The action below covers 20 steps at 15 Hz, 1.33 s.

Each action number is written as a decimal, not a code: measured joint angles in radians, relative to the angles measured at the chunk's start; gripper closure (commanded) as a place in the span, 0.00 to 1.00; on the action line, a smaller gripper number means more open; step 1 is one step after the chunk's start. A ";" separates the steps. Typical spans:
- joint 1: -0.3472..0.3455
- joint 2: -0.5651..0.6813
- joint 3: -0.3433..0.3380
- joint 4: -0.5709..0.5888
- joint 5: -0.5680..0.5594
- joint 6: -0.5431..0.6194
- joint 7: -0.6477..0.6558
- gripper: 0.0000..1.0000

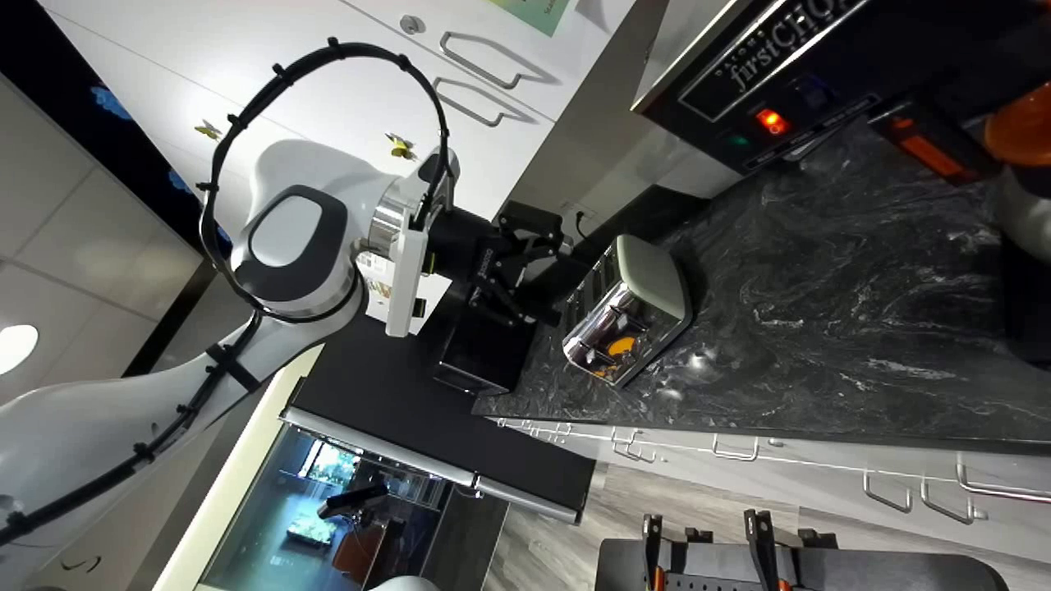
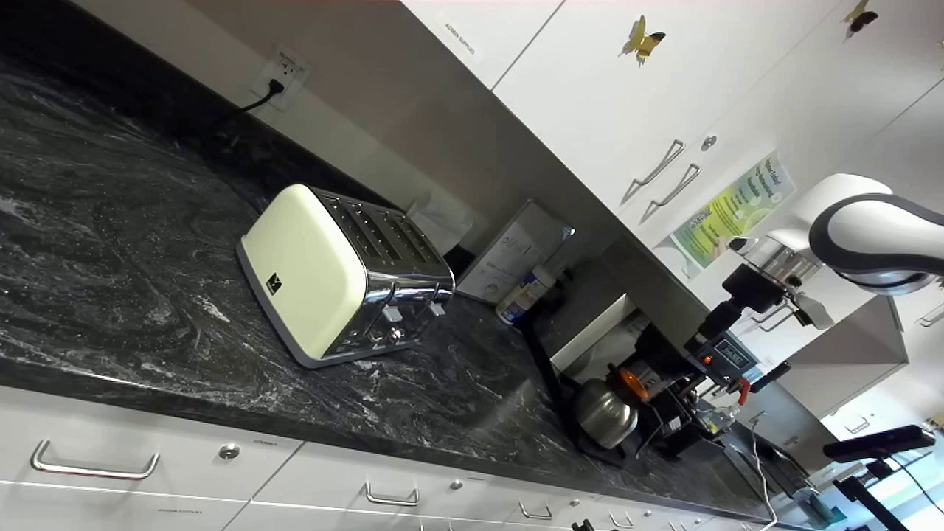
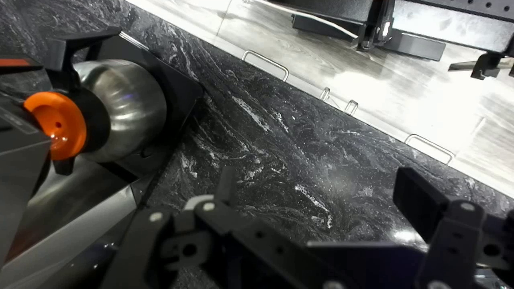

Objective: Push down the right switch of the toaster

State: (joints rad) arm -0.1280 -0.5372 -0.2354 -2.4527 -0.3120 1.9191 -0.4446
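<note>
Four-slot toaster [image 2: 332, 280]: standing on marbled tabletop [image 2: 472, 383].
Lever switches [image 2: 391, 314]: at toaster's chrome end.
Fingers [image 3: 419, 198]: spread wide, apart from toaster, off its lever end.

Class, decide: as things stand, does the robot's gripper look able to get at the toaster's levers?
Probably yes, after moving closer: the gripper hangs apart from the toaster with its jaws open, and in both exterior views no object covers the levers.

arm [image 1: 283, 234] stretched out, then bent; gripper [image 3: 315, 186] — spread wide
</note>
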 measured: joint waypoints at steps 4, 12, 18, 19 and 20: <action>0.067 -0.003 0.020 -0.015 0.058 0.097 -0.004 0.00; 0.189 0.035 0.143 -0.081 0.261 0.351 0.125 0.00; 0.221 0.150 0.237 -0.069 0.328 0.456 0.270 0.00; 0.222 0.174 0.251 -0.063 0.329 0.473 0.288 0.00; 0.225 0.199 0.263 -0.055 0.329 0.480 0.298 0.00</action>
State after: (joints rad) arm 0.0974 -0.3386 0.0278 -2.5079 0.0169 2.3992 -0.1468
